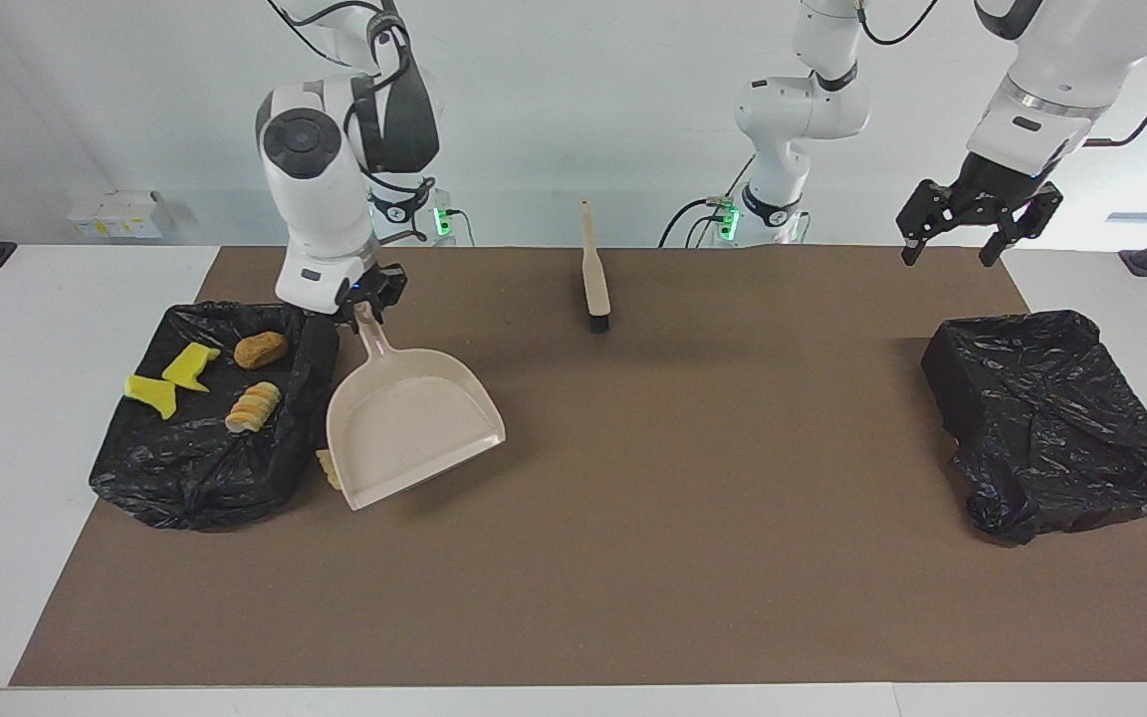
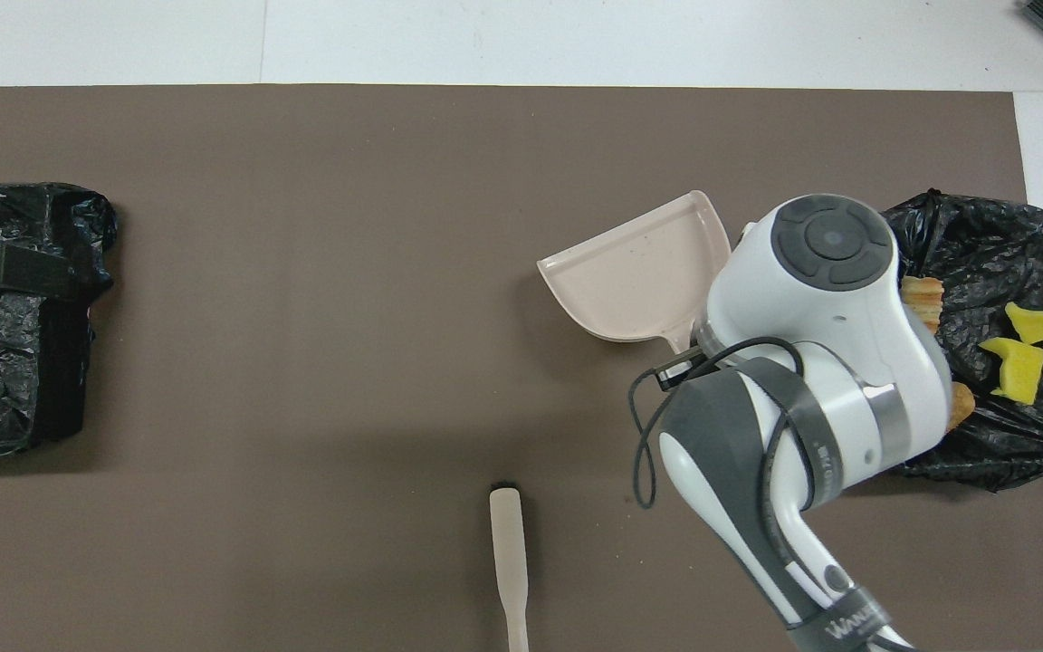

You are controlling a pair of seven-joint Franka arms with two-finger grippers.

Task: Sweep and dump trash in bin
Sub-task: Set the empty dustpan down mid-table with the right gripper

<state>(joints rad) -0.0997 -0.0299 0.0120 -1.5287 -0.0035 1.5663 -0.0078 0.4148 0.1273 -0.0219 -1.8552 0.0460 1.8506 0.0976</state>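
My right gripper (image 1: pixel 366 311) is shut on the handle of the beige dustpan (image 1: pixel 414 423), which is tilted low over the mat beside the black-lined bin (image 1: pixel 185 478). In the bin lie trash scraps: two yellow sponge pieces (image 1: pixel 190 365) (image 2: pixel 1019 371) and two bread chunks (image 1: pixel 261 349). The edge of one tan scrap (image 1: pixel 327 466) peeks out from under the pan; any others there are hidden. In the overhead view the right arm covers the pan's handle (image 2: pixel 680 337). My left gripper (image 1: pixel 944 261) hangs open and empty, waiting above the mat's corner.
The beige brush (image 1: pixel 593 274) with black bristles lies on the mat near the robots, midway between the arms (image 2: pixel 508 561). A second black-bagged bin (image 1: pixel 1051 418) stands at the left arm's end, with the left gripper's tips over it in the overhead view (image 2: pixel 5 272).
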